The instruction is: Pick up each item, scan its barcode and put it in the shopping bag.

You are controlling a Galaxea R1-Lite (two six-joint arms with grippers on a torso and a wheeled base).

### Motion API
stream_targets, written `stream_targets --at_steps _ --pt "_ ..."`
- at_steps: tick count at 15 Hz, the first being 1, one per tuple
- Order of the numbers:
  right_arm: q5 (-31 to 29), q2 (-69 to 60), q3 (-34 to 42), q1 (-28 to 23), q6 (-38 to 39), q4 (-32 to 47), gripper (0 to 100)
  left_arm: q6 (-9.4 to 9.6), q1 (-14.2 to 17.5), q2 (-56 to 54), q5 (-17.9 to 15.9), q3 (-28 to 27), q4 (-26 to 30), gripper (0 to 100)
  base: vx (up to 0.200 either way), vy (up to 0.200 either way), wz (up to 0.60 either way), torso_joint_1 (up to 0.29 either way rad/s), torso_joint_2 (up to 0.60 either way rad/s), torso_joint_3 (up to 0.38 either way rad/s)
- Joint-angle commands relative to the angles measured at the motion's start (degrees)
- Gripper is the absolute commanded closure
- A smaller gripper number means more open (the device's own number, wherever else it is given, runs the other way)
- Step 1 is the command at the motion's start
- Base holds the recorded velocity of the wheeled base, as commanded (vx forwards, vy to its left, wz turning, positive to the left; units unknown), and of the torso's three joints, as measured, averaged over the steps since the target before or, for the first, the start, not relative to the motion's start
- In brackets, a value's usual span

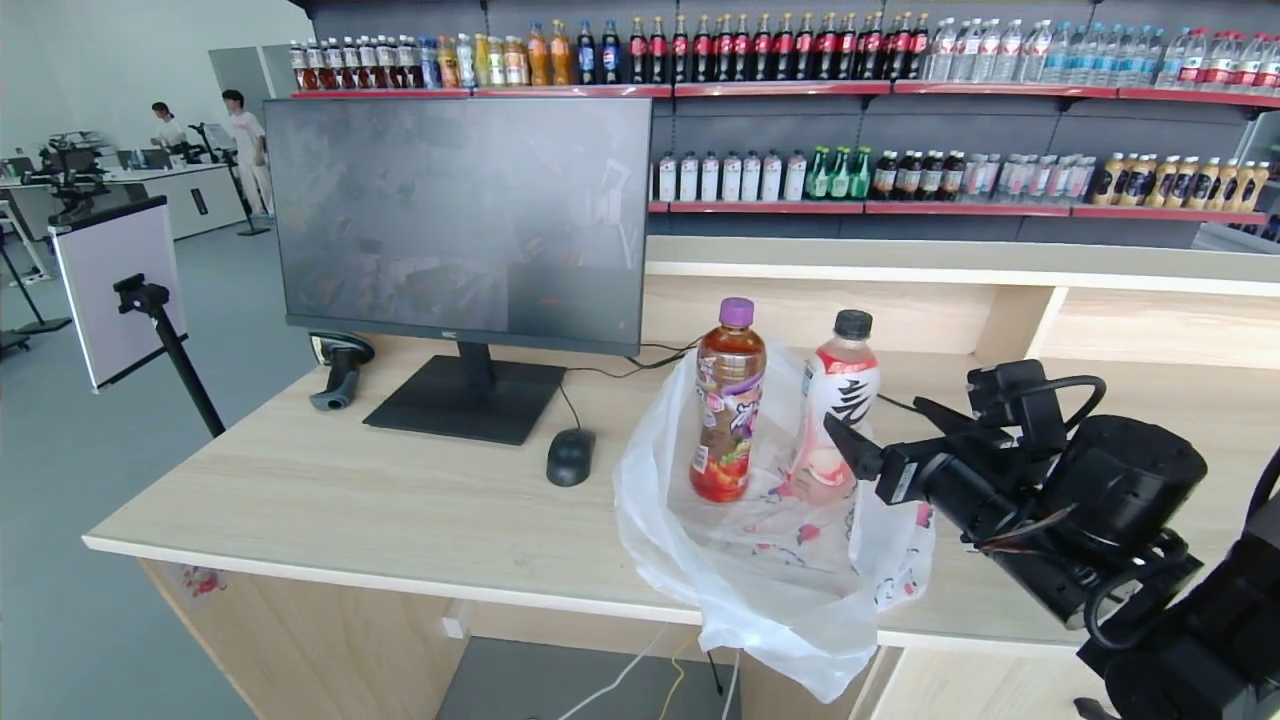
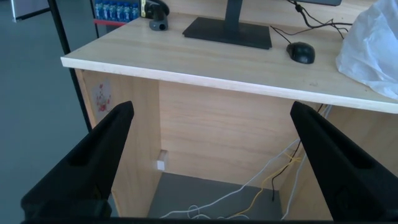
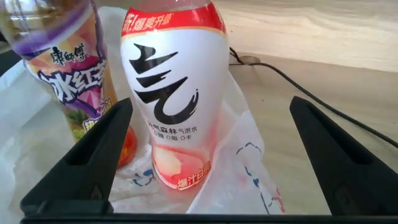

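- Head view: two bottles stand upright side by side on the bag (image 1: 780, 590), which lies crumpled on the worktop (image 1: 400, 500) and droops over its front edge; I cannot tell whether they sit inside it or merely on its film
- The right end effector (image 1: 873, 415) is released, aimed at the pink bottle (image 1: 835, 410) and close to it; the tea bottle (image 1: 728, 400) stands just beside, on the robot's left
- The scanner (image 1: 340, 372) rests well apart, beyond the monitor (image 1: 460, 220) and mouse (image 1: 570, 456); I judge that the pink bottle has just been let go at the bag
- Left wrist view: the left end effector (image 2: 211, 106) is released and grasps nothing, low before the worktop's front edge, with cables (image 2: 273, 180) hanging beneath
- Right wrist view: the open fingers (image 3: 93, 162) flank the pink bottle (image 3: 177, 93) without touching it; film bunches round its base
- Risks: a knock from the withdrawing fingers could tip the pink bottle into the tea bottle, since both stand on soft film; pinching film with the bottle could drag the bag and topple its neighbour; the smooth bulging body could slip
- The head view lays out the route from bottle to scanner, which the right wrist view cannot give; the right wrist view gives the gap at each finger, which the head view hides behind the arm
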Motion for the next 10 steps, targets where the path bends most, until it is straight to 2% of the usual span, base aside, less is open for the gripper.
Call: stream_targets --at_steps 1,6,8,10 --pt "0.5 -5.1 1.7 -0.1 0.5 -0.1 0 -0.02 0.0 0.0 0.0 0.0 0.0 0 -0.200 0.000 0.00 0.002 0.01 0.007" --pt "0.5 -6.3 2.3 0.0 1.3 -0.1 0 -0.02 0.0 0.0 0.0 0.0 0.0 0 -0.200 0.000 0.00 -0.007 0.00 0.003" --pt "0.5 -6.6 3.5 0.0 1.4 -0.1 0 0.07 0.0 0.0 0.0 0.0 0.0 0 0.000 0.000 0.00 0.000 0.00 0.000" --pt "0.5 -7.7 5.8 -1.6 1.5 -0.1 0 0.07 0.0 0.0 0.0 0.0 0.0 0 0.000 0.000 -0.60 0.000 0.00 0.007"
